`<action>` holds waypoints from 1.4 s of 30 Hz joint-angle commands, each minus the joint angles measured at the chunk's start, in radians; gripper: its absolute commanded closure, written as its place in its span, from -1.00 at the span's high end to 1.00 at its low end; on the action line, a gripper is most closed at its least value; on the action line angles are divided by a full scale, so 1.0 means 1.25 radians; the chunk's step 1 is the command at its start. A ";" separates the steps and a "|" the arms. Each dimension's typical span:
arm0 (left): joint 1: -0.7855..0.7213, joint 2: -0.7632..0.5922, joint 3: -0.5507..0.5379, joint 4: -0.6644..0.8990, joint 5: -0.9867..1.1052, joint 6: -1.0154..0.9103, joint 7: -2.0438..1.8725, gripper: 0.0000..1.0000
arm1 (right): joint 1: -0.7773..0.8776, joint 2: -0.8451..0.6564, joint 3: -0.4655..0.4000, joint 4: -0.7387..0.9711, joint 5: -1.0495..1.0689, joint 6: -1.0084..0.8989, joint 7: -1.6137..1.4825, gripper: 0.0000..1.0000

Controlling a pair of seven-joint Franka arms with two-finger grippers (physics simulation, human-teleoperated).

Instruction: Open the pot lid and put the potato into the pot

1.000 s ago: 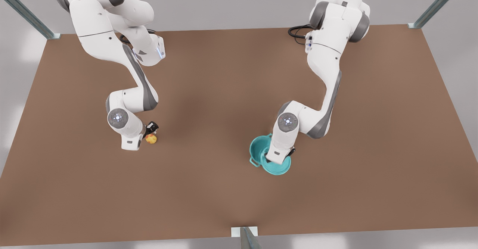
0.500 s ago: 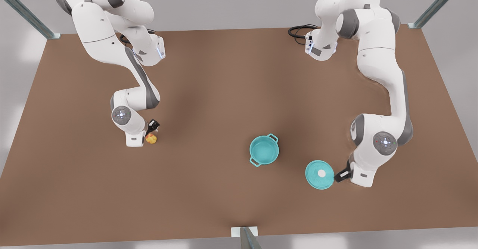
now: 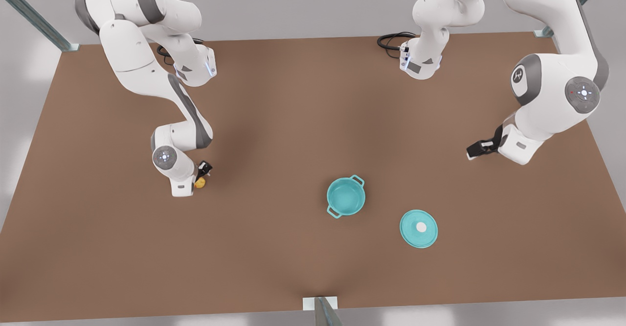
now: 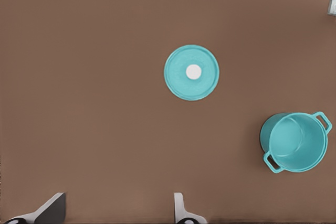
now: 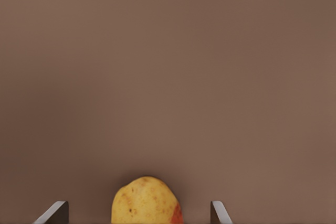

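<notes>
front: high, steep down | wrists: straight down at table (image 3: pixel 293 96)

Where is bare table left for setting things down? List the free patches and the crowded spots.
Free: the wide brown table between potato and pot, and the strip along its near edge. Crowded: pot and pot lid lie apart with a narrow gap; the right pincer straddles the potato. The left pincer hangs open.

Round teal pot (image 3: pixel 346 196) mouth uncovered, open from above; flat teal lid (image 3: pixel 418 228) lies apart on brown surface (image 3: pixel 293 120); bare surface between.
</notes>
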 commanded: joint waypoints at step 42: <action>0.004 0.010 0.004 0.042 0.050 -0.040 0.204 1.00 | -0.001 -0.132 0.083 0.090 0.016 -0.211 -0.083 0.03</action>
